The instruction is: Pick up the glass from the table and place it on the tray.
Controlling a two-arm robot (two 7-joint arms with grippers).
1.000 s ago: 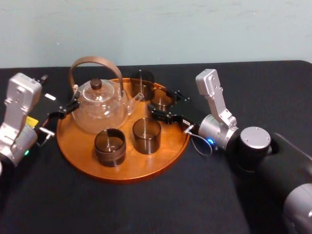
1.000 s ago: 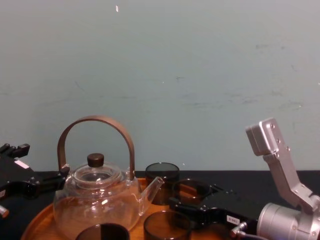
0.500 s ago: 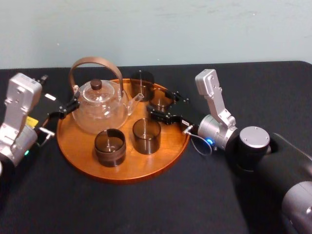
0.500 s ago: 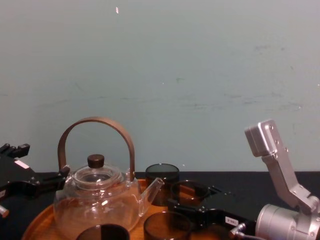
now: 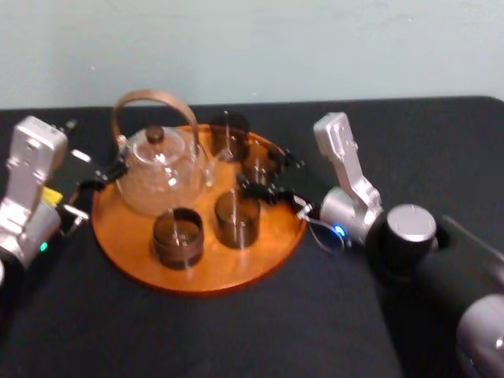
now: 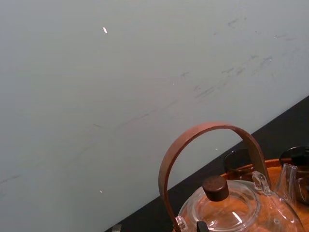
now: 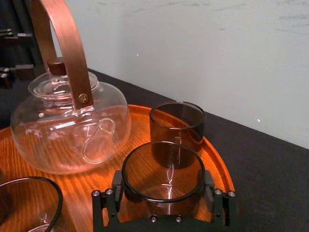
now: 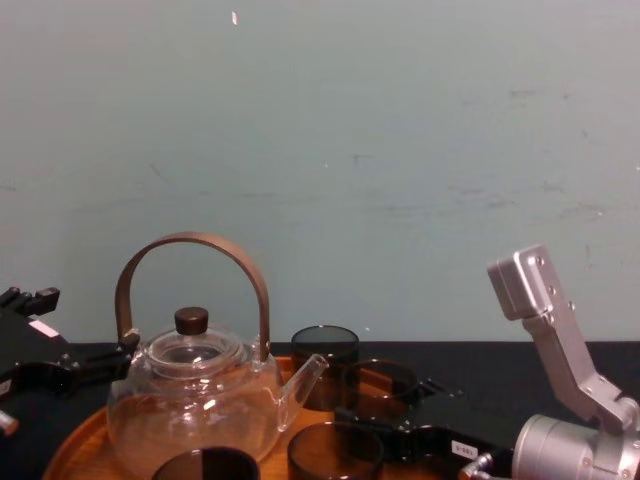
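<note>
The glass (image 5: 260,164), a short smoky tumbler, is on the right rear part of the round wooden tray (image 5: 213,268) on the black table (image 5: 236,331). My right gripper (image 5: 256,170) reaches in from the right and is open around it. In the right wrist view the two fingers (image 7: 104,203) are on both sides of the glass, low over the tray (image 7: 215,162). From the chest the glass (image 8: 380,385) sits just right of the teapot's spout. My left gripper (image 5: 101,178) waits open at the tray's left edge.
A glass teapot (image 5: 157,169) with a brown hoop handle fills the tray's left rear. Three more dark glasses stand on the tray: one at the back (image 5: 228,135), two in front (image 5: 236,219) (image 5: 177,236). The back one (image 7: 177,123) is just beyond the glass between my right gripper's fingers.
My right arm has sunk a little. The left arm, teapot and other glasses stay where they were.
</note>
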